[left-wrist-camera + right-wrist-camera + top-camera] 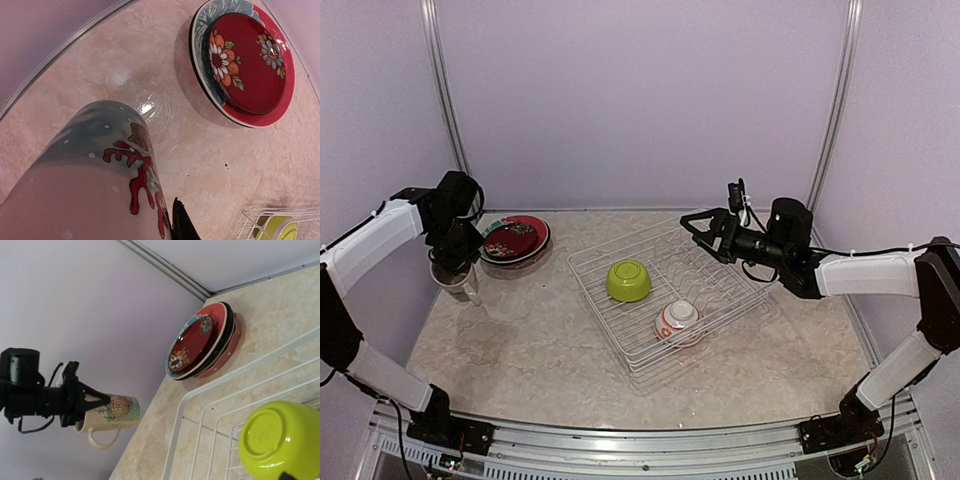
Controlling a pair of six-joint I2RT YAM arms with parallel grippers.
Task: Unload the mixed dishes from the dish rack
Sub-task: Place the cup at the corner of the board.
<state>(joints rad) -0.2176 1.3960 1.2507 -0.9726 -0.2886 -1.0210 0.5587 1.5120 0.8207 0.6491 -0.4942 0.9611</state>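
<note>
Left arm (375, 240) bent, jaws clamped on mug (455, 283); right arm (860, 272) outstretched over rack (620, 338), jaws apart.

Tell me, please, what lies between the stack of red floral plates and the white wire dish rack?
Only bare beige marbled tabletop separates the stack of red floral plates from the white wire dish rack; the top view shows it best.

The right gripper's black fingertip (286, 475) shows right at the near side of an upturned lime-green bowl (277, 437), which sits inside a white wire dish rack (250, 364). Farther ahead of the tool, beyond the rack, a stack of round plates (200, 342) topped by a red floral one rests on the beige marbled table (280, 305). Well off to the tool's left, the black left gripper (85, 407) clamps the rim of a cream patterned ceramic mug (117, 412).
</note>
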